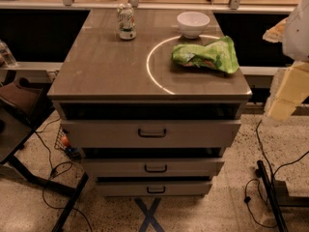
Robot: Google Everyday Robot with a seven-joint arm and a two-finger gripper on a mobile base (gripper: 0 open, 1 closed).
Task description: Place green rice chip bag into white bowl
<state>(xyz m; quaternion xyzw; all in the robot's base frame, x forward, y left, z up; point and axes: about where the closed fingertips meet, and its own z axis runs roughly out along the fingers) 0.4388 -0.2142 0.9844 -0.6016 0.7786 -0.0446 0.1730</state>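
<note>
The green rice chip bag (207, 55) lies crumpled on the grey cabinet top (106, 66), near its right edge. The white bowl (193, 23) stands just behind the bag, at the back of the top, with nothing visible in it. The bag and the bowl are a small gap apart. My arm (289, 91) comes in at the right edge of the view, beside the cabinet and off its top. My gripper (275, 30) shows there as a pale blurred shape, to the right of the bag and the bowl and touching neither.
A green-and-white drink can (126, 21) stands at the back left of the top. A bright arc of light (152, 62) curves across the surface. The cabinet's three drawers (152, 132) stand partly pulled out. Cables (53, 170) lie on the floor on both sides.
</note>
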